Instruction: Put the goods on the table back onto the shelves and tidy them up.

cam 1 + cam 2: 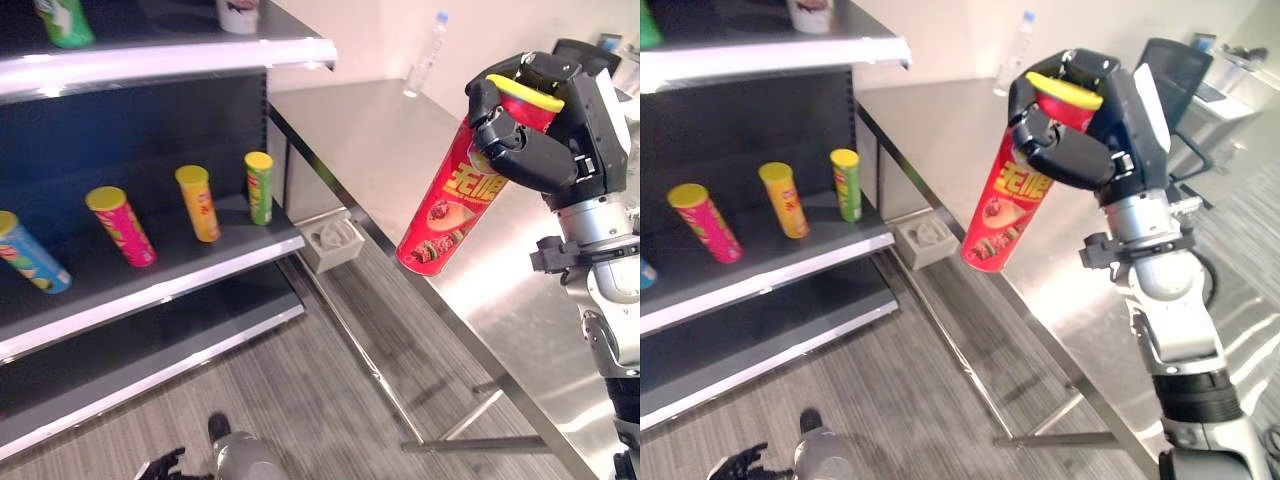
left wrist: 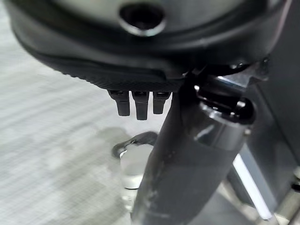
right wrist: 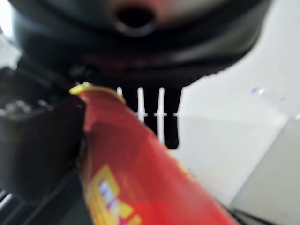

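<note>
The right hand (image 1: 525, 140) has its fingers and thumb wrapped round the upper part of a red can (image 1: 450, 205), just under its yellow lid, so the long tube hangs tilted with its base swung toward the shelves. Gripping near the top probably leaves the base free to be set down first. The can is in the air above the long edge of the steel table (image 1: 400, 150), touching nothing else.

On the middle shelf (image 1: 230, 262) 4 cans stand apart in a row: a green can (image 1: 259, 187) near the shelf's end by the table, then a yellow can (image 1: 198, 203), a pink can (image 1: 121, 226) and a blue can (image 1: 30, 252). The likeliest free spot looks to be the bare front strip near that end.

A clear bottle (image 1: 424, 55) stands at the table's far edge.

The left hand (image 2: 136, 103) hangs low over the floor, fingers apparently relaxed and straight, though they are partly hidden.
</note>
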Robot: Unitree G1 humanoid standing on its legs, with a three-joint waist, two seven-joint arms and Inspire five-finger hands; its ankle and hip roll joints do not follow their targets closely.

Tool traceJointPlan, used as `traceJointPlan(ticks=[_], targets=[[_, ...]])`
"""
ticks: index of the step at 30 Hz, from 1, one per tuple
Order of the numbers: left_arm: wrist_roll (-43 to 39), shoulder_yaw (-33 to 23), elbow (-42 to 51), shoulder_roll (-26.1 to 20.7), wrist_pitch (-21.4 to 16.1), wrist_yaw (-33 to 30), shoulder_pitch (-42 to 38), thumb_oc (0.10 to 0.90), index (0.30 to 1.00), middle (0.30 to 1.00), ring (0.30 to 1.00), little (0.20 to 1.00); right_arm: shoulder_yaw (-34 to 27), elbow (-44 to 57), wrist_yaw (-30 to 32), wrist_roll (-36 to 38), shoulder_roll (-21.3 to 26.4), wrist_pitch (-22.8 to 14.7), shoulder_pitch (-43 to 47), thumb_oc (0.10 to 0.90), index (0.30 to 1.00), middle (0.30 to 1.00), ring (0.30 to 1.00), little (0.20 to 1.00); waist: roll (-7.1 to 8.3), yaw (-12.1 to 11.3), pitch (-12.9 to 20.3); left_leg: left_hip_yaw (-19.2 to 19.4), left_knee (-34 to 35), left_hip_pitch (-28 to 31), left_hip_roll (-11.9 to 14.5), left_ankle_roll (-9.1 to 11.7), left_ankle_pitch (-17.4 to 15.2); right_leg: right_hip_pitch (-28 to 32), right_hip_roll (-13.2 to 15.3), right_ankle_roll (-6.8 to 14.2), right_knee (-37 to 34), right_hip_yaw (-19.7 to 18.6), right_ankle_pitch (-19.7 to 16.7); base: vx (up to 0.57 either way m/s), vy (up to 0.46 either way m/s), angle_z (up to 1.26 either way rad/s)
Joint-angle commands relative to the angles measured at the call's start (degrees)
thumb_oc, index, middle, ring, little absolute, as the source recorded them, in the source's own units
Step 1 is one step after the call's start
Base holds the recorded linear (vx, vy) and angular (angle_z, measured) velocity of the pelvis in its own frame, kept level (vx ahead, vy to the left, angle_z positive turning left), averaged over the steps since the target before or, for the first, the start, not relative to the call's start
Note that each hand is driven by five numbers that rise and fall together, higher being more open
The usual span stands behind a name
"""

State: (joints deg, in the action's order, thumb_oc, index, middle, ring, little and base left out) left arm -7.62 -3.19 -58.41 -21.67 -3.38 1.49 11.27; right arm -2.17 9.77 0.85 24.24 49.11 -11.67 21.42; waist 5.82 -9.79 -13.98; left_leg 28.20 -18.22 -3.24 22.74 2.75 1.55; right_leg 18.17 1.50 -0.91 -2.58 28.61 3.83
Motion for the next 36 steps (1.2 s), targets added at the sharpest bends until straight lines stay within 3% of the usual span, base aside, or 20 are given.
traceJointPlan(ticks=[1, 8, 12, 15, 16, 17, 18, 20, 21, 22, 24, 25, 26, 27, 28, 29, 30, 31, 34, 36], targets=[[1.2, 2.5, 3.5, -1.4, -3.5, -0.5, -4.7, 0.800, 0.900, 0.900, 0.900, 0.900, -6.5, 3.4, 1.8, 0.6, 2.1, -4.7, 6.0, 0.400, 0.300, 0.300, 0.300, 0.300, 0.57, 0.4, 3.9, -1.3, -2.2, 2.1, 6.4, 8.1, 0.8, -7.1, 0.8, 4.2, 2.4, -1.2, 5.0, -0.11, 0.141, 1.00], [1.9, 5.2, 6.6, -2.0, -4.0, -0.2, -7.0, 0.800, 0.900, 0.900, 0.900, 0.900, -6.2, 5.9, 1.6, -0.8, 0.8, -4.2, 6.5, 0.400, 0.300, 0.300, 0.300, 0.300, -0.96, 5.3, 5.5, -0.6, -6.0, 8.7, 8.3, 10.3, 0.8, -10.7, 7.6, 6.7, 2.2, 6.1, 0.2, -0.08, 0.306, 0.95], [2.7, 6.0, 8.1, -2.9, -4.3, 0.2, -7.9, 0.800, 0.900, 0.900, 0.900, 0.900, -9.1, 8.5, 3.3, -3.2, 1.2, -4.7, 6.7, 0.400, 0.300, 0.300, 0.300, 0.300, -2.10, 8.2, 6.5, 2.1, 1.3, 10.5, 3.9, 10.4, -4.6, -12.9, 12.8, 10.3, 2.5, 6.2, -5.2, -0.06, 0.481, 0.62], [3.1, 6.4, 8.4, -3.5, -4.6, 0.1, -8.9, 0.800, 0.900, 0.900, 0.900, 0.900, -10.0, 9.5, 4.4, -5.6, 0.5, -4.3, 6.7, 0.400, 0.300, 0.300, 0.300, 0.300, -1.43, 9.0, 6.1, 3.2, 4.1, 9.7, -0.7, 8.4, -8.8, -14.6, 18.1, 13.2, 2.7, 5.9, -10.1, -0.09, 0.447, 0.38], [3.3, 6.5, 8.7, -4.8, -5.1, -0.3, -9.7, 0.800, 0.900, 0.900, 0.900, 0.900, -10.0, 10.1, 4.9, -6.3, -0.4, -4.2, 7.2, 0.400, 0.300, 0.300, 0.300, 0.300, -1.06, 8.9, 5.2, 3.5, 4.9, 7.9, -3.7, 6.6, -10.5, -15.6, 21.6, 14.8, 2.3, 5.8, -14.2, -0.15, 0.518, 0.22], [3.2, 6.4, 8.7, -4.9, -5.1, -0.3, -9.7, 0.800, 0.900, 0.900, 0.900, 0.900, -10.0, 10.1, 4.9, -6.3, -0.5, -4.1, 7.4, 0.400, 0.300, 0.300, 0.300, 0.300, -0.71, 9.0, 5.2, 3.5, 5.0, 7.7, -4.2, 6.3, -10.6, -15.8, 22.1, 14.9, 2.2, 5.7, -14.5, -0.24, 0.676, 0.07], [3.5, 6.5, 9.9, -6.1, -5.5, -0.6, -10.5, 0.800, 0.900, 0.900, 0.900, 0.900, -9.7, 10.3, 5.8, -7.2, -0.7, -4.5, 8.3, 0.400, 0.300, 0.300, 0.300, 0.300, -0.71, 8.6, 4.3, 3.4, 8.0, 7.1, -7.4, 4.6, -10.9, -17.2, 24.4, 15.8, 2.0, 5.7, -18.0, -0.18, 0.454, 0.05], [4.0, 6.2, 9.5, -6.7, -5.3, -0.9, -11.4, 0.800, 0.900, 0.900, 0.900, 0.900, -9.9, 10.5, 6.3, -8.7, -1.2, -4.1, 8.1, 0.400, 0.300, 0.300, 0.300, 0.300, -0.66, 8.9, 4.3, 3.1, 13.6, 8.0, -11.0, 3.4, -9.8, -18.2, 25.7, 15.9, 1.7, 5.5, -20.3, -0.15, 0.421, 0.06], [4.1, 6.2, 9.4, -6.7, -5.3, -0.9, -11.5, 0.800, 0.900, 0.900, 0.900, 0.900, -9.9, 10.6, 6.3, -8.8, -1.3, -4.1, 8.1, 0.400, 0.300, 0.300, 0.300, 0.300, -0.53, 8.9, 4.3, 3.1, 14.5, 8.3, -11.5, 3.2, -9.4, -18.3, 25.9, 15.9, 1.7, 5.5, -20.5, -0.04, 0.466, 0.13], [5.0, 6.9, 9.1, -7.5, -5.4, -1.1, -13.8, 0.800, 0.900, 0.900, 0.900, 0.900, -9.1, 10.9, 5.8, -9.8, -1.9, -3.2, 6.6, 0.400, 0.300, 0.300, 0.300, 0.300, -1.06, 12.1, 4.0, 2.2, 21.8, 10.6, -13.5, 2.3, -7.3, -21.5, 23.3, 15.9, 5.5, -2.2, -19.8, -0.01, 0.322, 0.13], [5.0, 6.9, 9.0, -7.5, -5.4, -1.1, -13.8, 0.800, 0.900, 0.900, 0.900, 0.900, -9.1, 11.0, 5.8, -9.8, -1.9, -3.2, 6.6, 0.400, 0.300, 0.300, 0.300, 0.300, -0.97, 11.9, 4.1, 2.6, 22.2, 10.7, -13.7, 2.3, -7.0, -22.0, 23.4, 15.9, 6.0, -2.7, -19.5, -0.02, 0.242, 0.40], [4.2, 7.3, 9.6, -7.9, -5.4, -1.6, -14.8, 0.800, 0.900, 0.900, 0.900, 0.900, -8.5, 11.6, 5.2, -8.9, -2.4, -3.7, 5.7, 0.400, 0.300, 0.300, 0.300, 0.300, -0.91, 12.8, 3.8, 1.9, 22.8, 10.7, -14.0, 1.2, -6.2, -22.3, 18.6, 15.6, 10.2, -7.2, -14.1, -0.02, 0.161, 0.42], [4.2, 7.4, 9.6, -7.9, -5.3, -1.6, -14.8, 0.800, 0.900, 0.900, 0.900, 0.900, -8.5, 11.6, 5.2, -8.8, -2.4, -3.8, 5.7, 0.400, 0.300, 0.300, 0.300, 0.300, -0.93, 12.6, 3.8, 2.0, 22.8, 10.8, -13.9, 1.3, -6.3, -22.7, 18.6, 15.6, 11.0, -7.5, -13.5, -0.07, 0.264, 0.18], [3.9, 7.4, 9.6, -8.2, -5.2, -1.5, -14.7, 0.800, 0.900, 0.900, 0.900, 0.900, -8.4, 12.1, 4.2, -7.6, -2.2, -4.5, 4.9, 0.400, 0.300, 0.300, 0.300, 0.300, -0.79, 12.6, 3.9, 1.7, 23.1, 10.5, -13.6, 0.4, -5.9, -23.9, 13.9, 14.9, 18.0, -9.7, -7.1, -0.09, 0.138, 0.09], [4.0, 7.6, 9.3, -8.1, -5.1, -1.4, -14.6, 0.800, 0.900, 0.900, 0.900, 0.900, -8.3, 12.4, 3.5, -7.0, -2.3, -4.7, 4.6, 0.400, 0.300, 0.300, 0.300, 0.300, -0.70, 12.8, 3.8, 1.3, 23.2, 10.4, -13.5, 0.0, -5.6, -24.7, 11.3, 14.9, 20.5, -10.9, -5.1, -0.09, 0.139, 0.08], [4.0, 7.6, 9.3, -8.1, -5.1, -1.4, -14.6, 0.800, 0.900, 0.900, 0.900, 0.900, -8.4, 12.4, 3.3, -6.9, -2.3, -4.7, 4.6, 0.400, 0.300, 0.300, 0.300, 0.300, -0.65, 12.7, 4.0, 1.4, 23.1, 10.3, -13.5, 0.1, -5.7, -25.1, 11.4, 14.9, 21.2, -11.1, -4.6, -0.07, 0.046, 0.27], [4.0, 7.5, 8.8, -7.7, -4.8, -1.1, -13.8, 0.800, 0.900, 0.900, 0.900, 0.900, -7.6, 13.0, 1.9, -6.5, -2.1, -4.9, 4.3, 0.400, 0.300, 0.300, 0.300, 0.300, 0.27, 12.0, 4.6, 1.3, 23.2, 10.2, -13.7, 0.2, -5.6, -23.5, 7.1, 13.5, 19.3, -11.4, -0.3, -0.04, -0.027, 0.09], [3.9, 7.3, 8.6, -7.5, -4.8, -1.0, -13.2, 0.800, 0.900, 0.900, 0.900, 0.900, -7.4, 13.1, 1.7, -6.5, -2.1, -4.8, 3.9, 0.400, 0.300, 0.300, 0.300, 0.300, 1.10, 11.4, 5.0, 1.1, 23.1, 10.2, -14.1, 0.4, -5.7, -21.6, 5.8, 12.2, 16.0, -11.7, 0.7, -0.05, -0.056, 0.14], [3.7, 6.3, 7.9, -6.0, -4.5, -1.2, -11.3, 0.800, 0.900, 0.900, 0.900, 0.900, -5.4, 13.3, 0.9, -6.5, -3.5, -4.9, 3.9, 0.400, 0.300, 0.300, 0.300, 0.300, 2.90, 9.7, 6.2, 1.1, 23.0, 10.7, -14.5, 1.2, -5.8, -17.6, 2.0, 11.5, 6.9, -12.0, -0.2, 0.02, -0.101, 0.04], [3.4, 5.7, 8.7, -5.1, -4.5, -0.9, -10.2, 0.800, 0.900, 0.900, 0.900, 0.900, -4.6, 13.8, 0.6, -7.4, -3.9, -4.5, 2.9, 0.400, 0.300, 0.300, 0.300, 0.300, 3.01, 9.6, 6.5, 1.3, 22.8, 11.0, -14.5, 1.5, -5.9, -16.5, 0.6, 11.1, 4.1, -12.1, -1.1, 0.03, -0.079, -0.06]])
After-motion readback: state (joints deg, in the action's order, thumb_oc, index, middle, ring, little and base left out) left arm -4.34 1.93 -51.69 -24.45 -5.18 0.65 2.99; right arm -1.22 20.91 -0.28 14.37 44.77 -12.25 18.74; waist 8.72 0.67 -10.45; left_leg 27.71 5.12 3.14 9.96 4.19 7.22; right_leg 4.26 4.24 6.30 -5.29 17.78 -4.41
